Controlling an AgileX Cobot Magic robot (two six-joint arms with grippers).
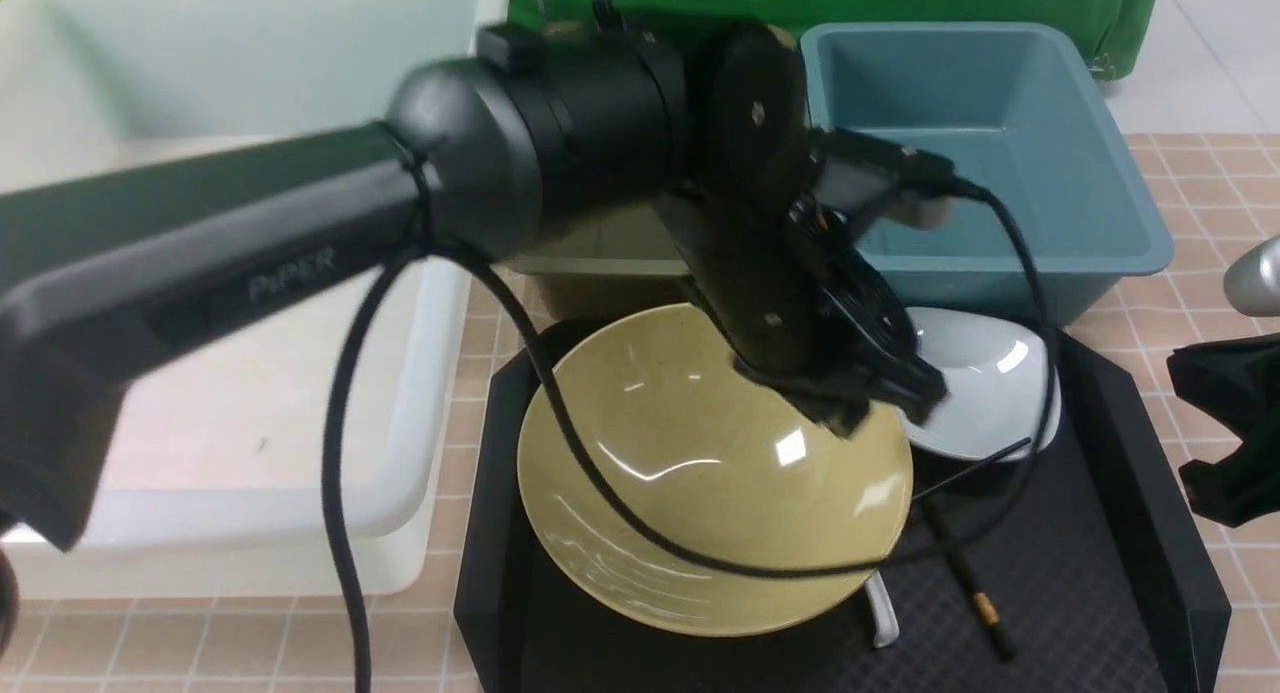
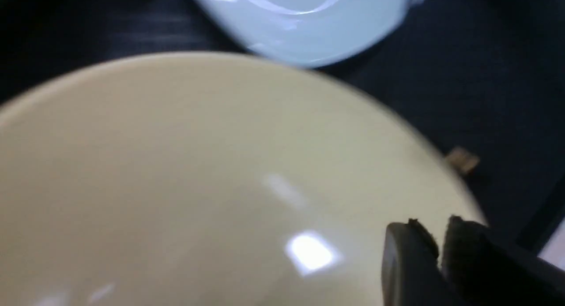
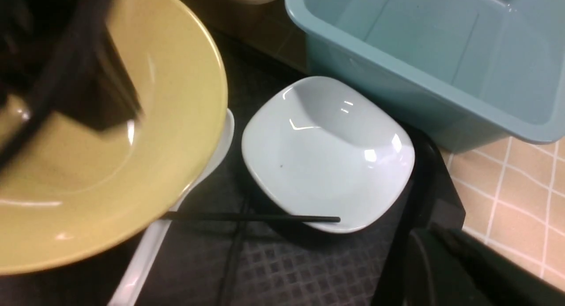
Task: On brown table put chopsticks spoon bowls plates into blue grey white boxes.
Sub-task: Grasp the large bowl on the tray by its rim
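Tan tiled table, black tray lower centre of front view; yellow bowl was seated in it. Left gripper was placed at its upper-right rim; spread or pinching could not be told. Right gripper was pressed together. Bowl judged glazed, stiff, slippery, breakable: rim pinch advised.

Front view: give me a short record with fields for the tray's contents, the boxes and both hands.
tray: black tray on the tiled table
on tray: yellow bowl, pale blue plate, white spoon partly under the bowl, black chopsticks
boxes: white box left, grey box behind the bowl, blue box right
left hand: over the bowl's far right rim, grip unclear
right hand: shut, beside the tray's right wall
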